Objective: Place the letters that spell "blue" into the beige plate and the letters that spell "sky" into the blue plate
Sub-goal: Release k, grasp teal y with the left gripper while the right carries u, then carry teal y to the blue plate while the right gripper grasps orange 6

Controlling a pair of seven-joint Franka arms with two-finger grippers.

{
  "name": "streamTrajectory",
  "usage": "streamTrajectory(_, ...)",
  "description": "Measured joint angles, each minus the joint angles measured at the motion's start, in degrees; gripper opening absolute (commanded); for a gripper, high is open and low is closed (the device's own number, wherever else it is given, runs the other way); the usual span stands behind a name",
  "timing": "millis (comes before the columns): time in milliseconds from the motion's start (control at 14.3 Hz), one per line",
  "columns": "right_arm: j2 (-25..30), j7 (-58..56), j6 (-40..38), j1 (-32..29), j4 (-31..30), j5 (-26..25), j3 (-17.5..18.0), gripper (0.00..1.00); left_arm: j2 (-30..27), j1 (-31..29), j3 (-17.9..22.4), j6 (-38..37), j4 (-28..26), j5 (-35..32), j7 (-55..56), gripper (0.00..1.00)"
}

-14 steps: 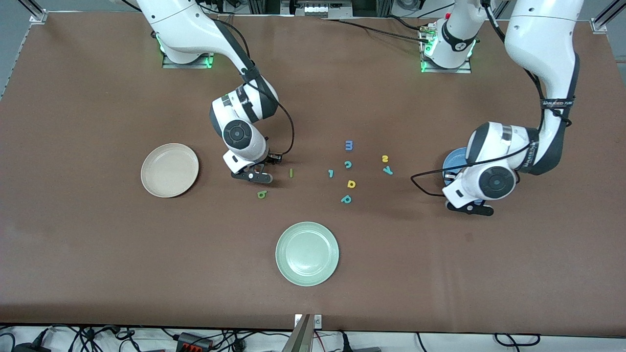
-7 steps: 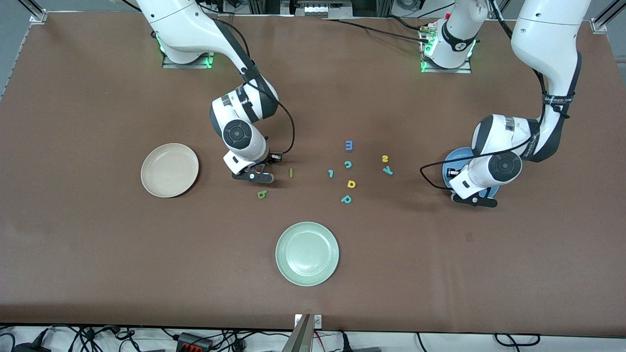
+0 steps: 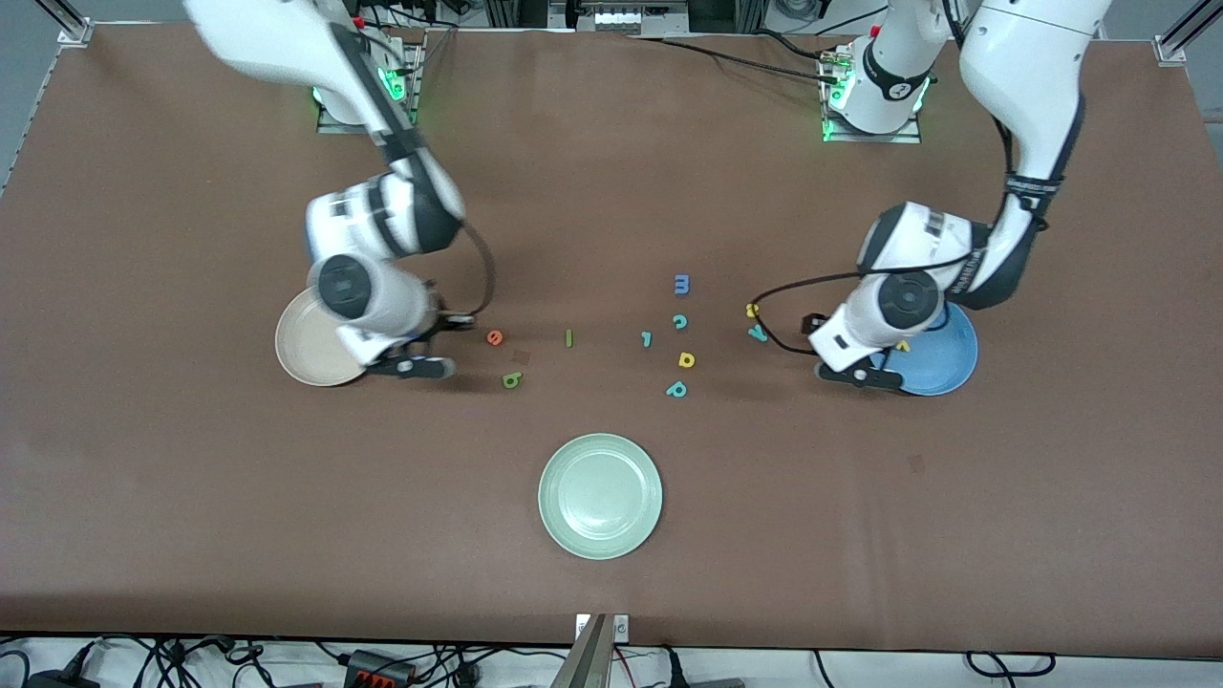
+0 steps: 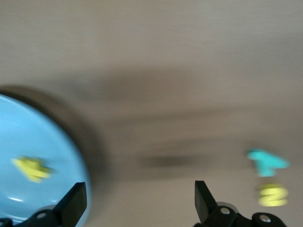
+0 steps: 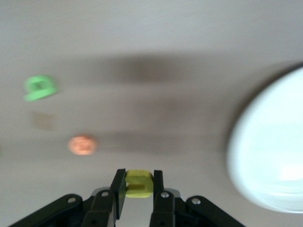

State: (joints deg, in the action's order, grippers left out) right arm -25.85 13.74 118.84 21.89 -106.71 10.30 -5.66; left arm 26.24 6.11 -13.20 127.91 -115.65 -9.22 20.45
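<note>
In the right wrist view the orange e is seen lower on the surface [image 3: 191, 497], the green b above it. The yellow u [image 5: 139, 183] is clamped in the right pincer [image 3: 413, 366] beside the beige plate [image 3: 306, 358]. The left pincer [image 3: 865, 376] is spread wide beside the blue plate [image 3: 941, 363], where the yellow k [image 4: 31, 169] lies.

One plate [image 3: 315, 368] lies toward the right arm's end of the table. A second plate [image 3: 941, 368] lies toward the left arm's end, with the k letter [image 4: 31, 169] in it. A third plate [image 3: 600, 496] lies between them, nearest the front camera. The e letter [image 3: 494, 336], b letter [image 3: 512, 380] and l letter [image 3: 568, 337] lie near the first plate. The s letter [image 3: 752, 310] and y letter [image 3: 758, 333] lie just beside each other near the second. The right gripper [image 3: 413, 366], with the u letter [image 5: 139, 183] between its fingers, is over the table beside the first plate. The left gripper [image 3: 860, 376] is at the second plate's edge.
</note>
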Motion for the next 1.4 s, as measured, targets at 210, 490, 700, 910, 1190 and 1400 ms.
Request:
streamTrajectory(210,0.9,-10.3,-2.0,-9.3,-1.8,0.0,-0.5,0.09,2.7,1.5,-2.6,5.4,-0.3,0.0,8.0,1.0)
streamTrajectory(490,-0.1,-17.6,-1.3,-14.8,-4.7,0.0,-0.5,0.1,5.7,4.9,-2.8,8.2,0.7,0.0,16.4,0.97)
streamTrajectory(700,-2.6,-19.2,2.5,-15.1,-5.5,0.0,-0.4,1.0,6.6,5.7,-2.8,8.2,1.8,0.0,18.8,0.61)
streamTrajectory(910,-3.3,-19.3,3.7,-14.9,-4.6,0.0,-0.2,1.0,6.7,5.7,-2.7,8.2,2.0,0.0,18.9,0.44)
streamTrajectory(1190,-2.8,-19.2,3.5,-10.9,-0.4,0.1,0.7,1.0,6.7,5.6,-2.8,8.2,2.4,0.0,18.9,0.08)
streamTrajectory(1400,-3.0,-11.7,5.3,-4.1,0.1,0.3,1.0,1.0,6.6,5.5,-2.7,8.1,2.5,0.0,18.9,0.04)
